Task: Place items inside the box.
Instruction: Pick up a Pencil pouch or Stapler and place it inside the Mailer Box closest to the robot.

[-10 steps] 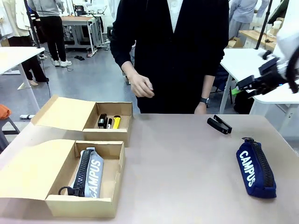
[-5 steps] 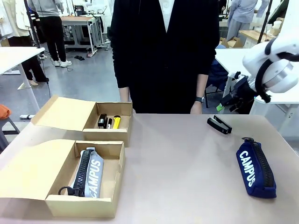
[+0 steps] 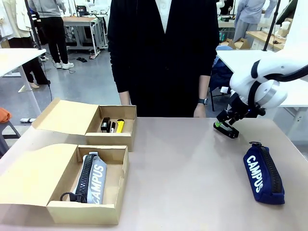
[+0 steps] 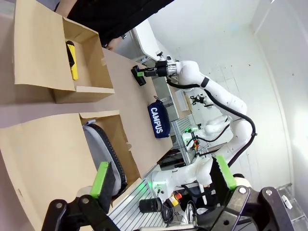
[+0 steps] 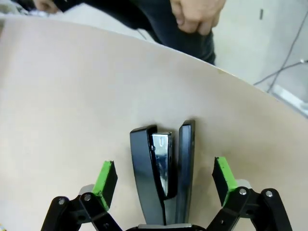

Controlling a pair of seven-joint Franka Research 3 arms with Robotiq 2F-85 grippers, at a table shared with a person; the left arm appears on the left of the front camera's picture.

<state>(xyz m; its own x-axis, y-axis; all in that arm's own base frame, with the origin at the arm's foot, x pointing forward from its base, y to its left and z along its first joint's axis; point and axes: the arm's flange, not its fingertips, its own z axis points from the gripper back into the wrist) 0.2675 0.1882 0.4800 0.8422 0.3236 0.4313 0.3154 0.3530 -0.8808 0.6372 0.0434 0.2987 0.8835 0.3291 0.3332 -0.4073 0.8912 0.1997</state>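
A black stapler [image 3: 226, 129] lies on the table at the far right. My right gripper [image 3: 225, 121] hangs open just above it. In the right wrist view the stapler [image 5: 163, 175] sits between the green pads [image 5: 106, 177], which stand apart from it. A navy "CAMPUS" pouch [image 3: 263, 174] lies on the table at the near right. The grey "CAMPUS" pouch [image 3: 91, 178] rests in the near box [image 3: 115, 211]. The far box [image 3: 108, 140] holds a yellow-and-black utility knife [image 3: 120, 126], a marker pen [image 3: 112, 127] and a black object [image 3: 105, 124]. My left gripper [image 4: 163, 178] is open, empty and well above the boxes.
A person in dark clothes stands at the far edge, one hand [image 5: 195, 14] hanging just beyond the stapler. Both box lids [image 3: 65, 115] lie folded open to the left. Bare tabletop [image 3: 187, 168] stretches between the boxes and the navy pouch.
My right arm has swung down from the upper right to just over the stapler. The person's raised hand has dropped to the side.
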